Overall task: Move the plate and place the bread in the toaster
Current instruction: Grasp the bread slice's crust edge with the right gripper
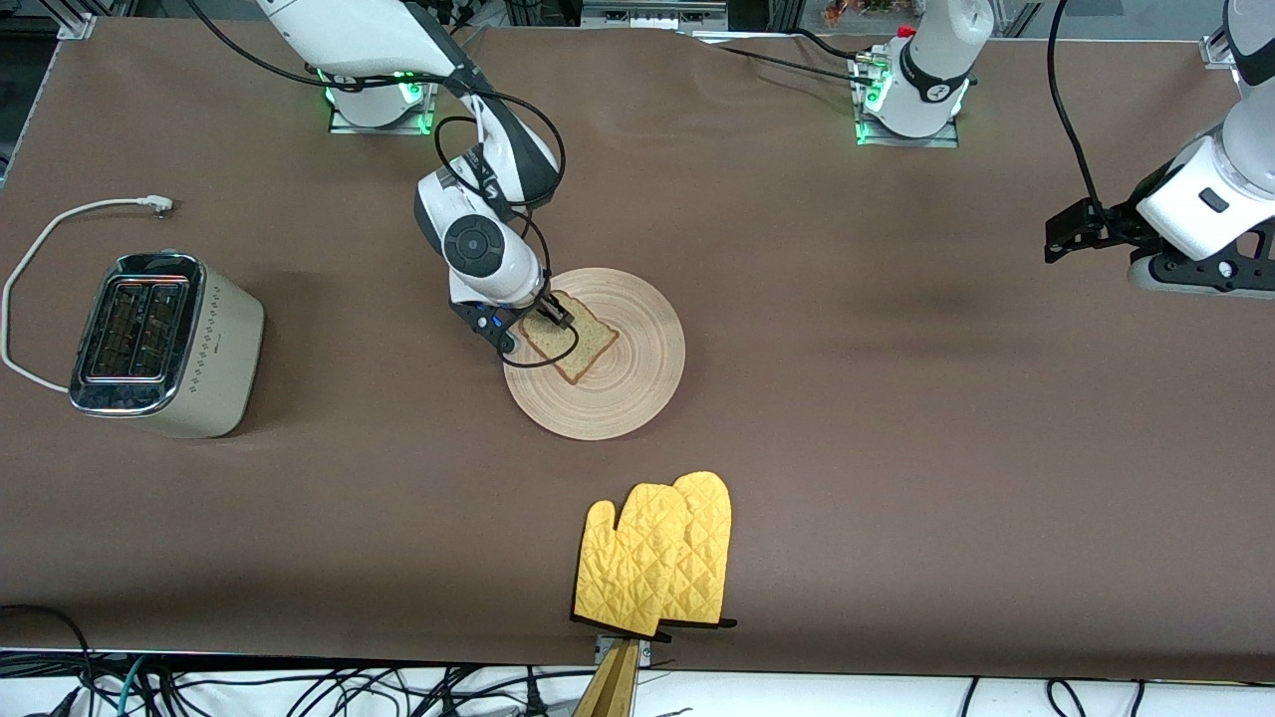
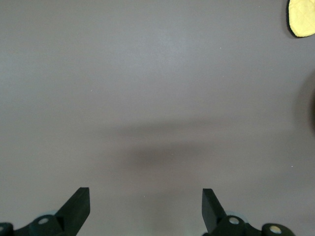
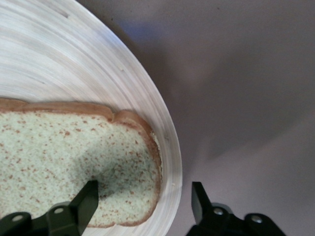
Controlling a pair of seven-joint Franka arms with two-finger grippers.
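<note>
Bread [image 1: 576,344]: one light brown slice with dark specks and a darker crust. It lay flat on the plate, toward the edge nearest the right arm's end of the table.
Plate [image 1: 628,383]: round, flat, pale wood with ring grooves. It sat near the middle of the table.
Toaster [image 1: 159,344]: cream sides with a small diamond dot pattern and a shiny top with two slots. It stood at the right arm's end of the table, well apart from the plate. Its white cord [image 1: 40,239] curled beside it.
Writing: a small dark mark showed on the toaster's side, too small to read.
Right gripper [image 1: 535,329]: it was down at the plate. Its fingers were apart. One finger sat over the bread and the other was past the plate's rim. They were not squeezing the slice.
Left gripper [image 1: 1071,239]: it waited in the air over bare table at the left arm's end, fingers wide apart and holding nothing.
Mitts [image 1: 657,558]: two yellow quilted oven mitts lay nearer the front camera than the plate.
In the way: nothing lay between the plate and the toaster.
</note>
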